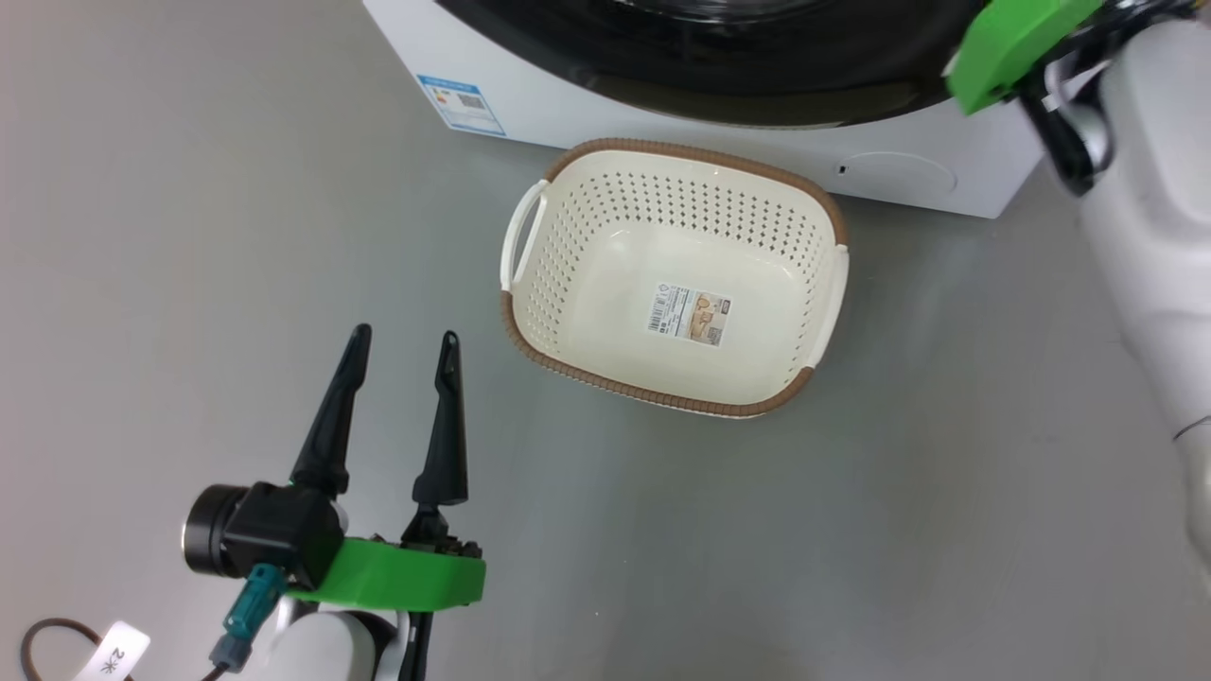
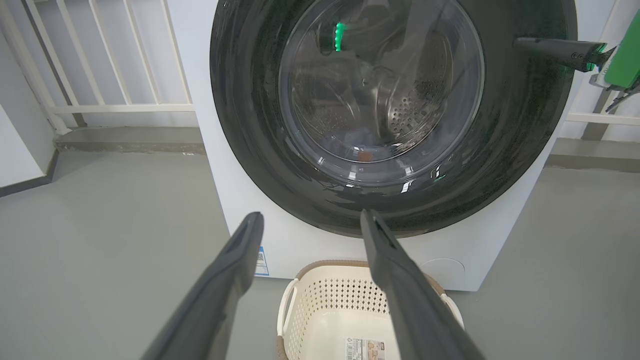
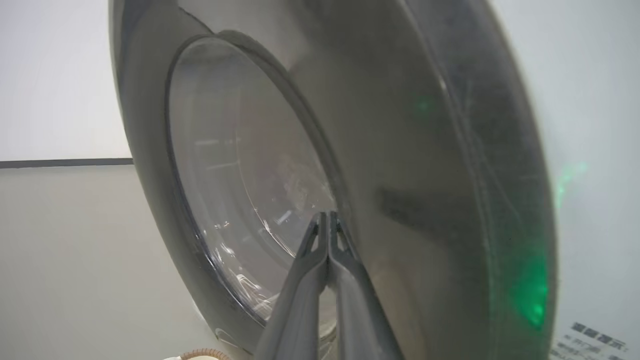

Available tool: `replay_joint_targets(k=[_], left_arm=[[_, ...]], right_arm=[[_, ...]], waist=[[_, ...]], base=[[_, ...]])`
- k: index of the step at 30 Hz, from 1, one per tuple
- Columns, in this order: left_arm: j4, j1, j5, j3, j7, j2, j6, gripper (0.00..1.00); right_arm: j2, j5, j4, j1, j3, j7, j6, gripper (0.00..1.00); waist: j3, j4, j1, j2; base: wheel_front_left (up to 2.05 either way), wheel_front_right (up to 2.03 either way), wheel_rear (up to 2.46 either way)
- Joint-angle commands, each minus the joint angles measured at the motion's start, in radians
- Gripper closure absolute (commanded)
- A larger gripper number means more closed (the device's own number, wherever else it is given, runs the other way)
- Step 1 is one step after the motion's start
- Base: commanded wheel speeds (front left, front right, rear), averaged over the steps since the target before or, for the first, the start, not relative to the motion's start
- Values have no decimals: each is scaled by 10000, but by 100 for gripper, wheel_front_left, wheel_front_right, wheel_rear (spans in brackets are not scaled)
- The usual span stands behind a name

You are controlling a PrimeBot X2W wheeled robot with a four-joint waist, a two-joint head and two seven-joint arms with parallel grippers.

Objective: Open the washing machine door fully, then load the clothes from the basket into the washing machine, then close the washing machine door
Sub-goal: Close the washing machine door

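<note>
Washing machine (image 1: 568,104): white, standing on the grey floor (image 1: 189,236), its front towards the robot.
Washing machine door (image 2: 520,150): flush against the front, with the glass bulge facing inward.
Clothes (image 2: 362,145): a dim pale blue shape with an orange-brown spot, low behind the glass.
Basket (image 1: 568,274): on the floor just before the machine, mouth up. Its long axis runs across the machine's front, with a handle at each end.
Left gripper (image 1: 405,335): fingers spread and grasping nothing, above the floor left of the basket, pointing towards the machine.
Right gripper (image 3: 327,216): fingers clenched together with nothing between them, tips at the door's black ring.
</note>
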Motion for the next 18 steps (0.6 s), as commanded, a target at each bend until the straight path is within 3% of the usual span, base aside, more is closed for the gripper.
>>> replay_joint_targets(k=[1, 11, 17, 18], left_arm=[[-168, -96, 79, 357, -91, 180, -21, 0], [11, 129, 449, 681, -91, 191, -241, 0], [126, 298, 512, 834, -91, 323, -349, 0], [150, 327, 514, 851, -91, 349, -362, 0]], right_arm=[[352, 202, -488, 381, 192, -113, 14, 100], [316, 877, -2956, 2786, 494, -117, 14, 100], [413, 775, -4166, 4593, -238, -117, 14, 100], [468, 711, -4348, 4905, -343, -117, 14, 85]], waist=[[-85, -157, -1, 0], [-657, -888, -1, 0], [-1131, -1491, -1, 0], [-1213, -1584, -1, 0]], base=[[0, 0, 0], [0, 0, 0], [0, 0, 0], [0, 0, 0]])
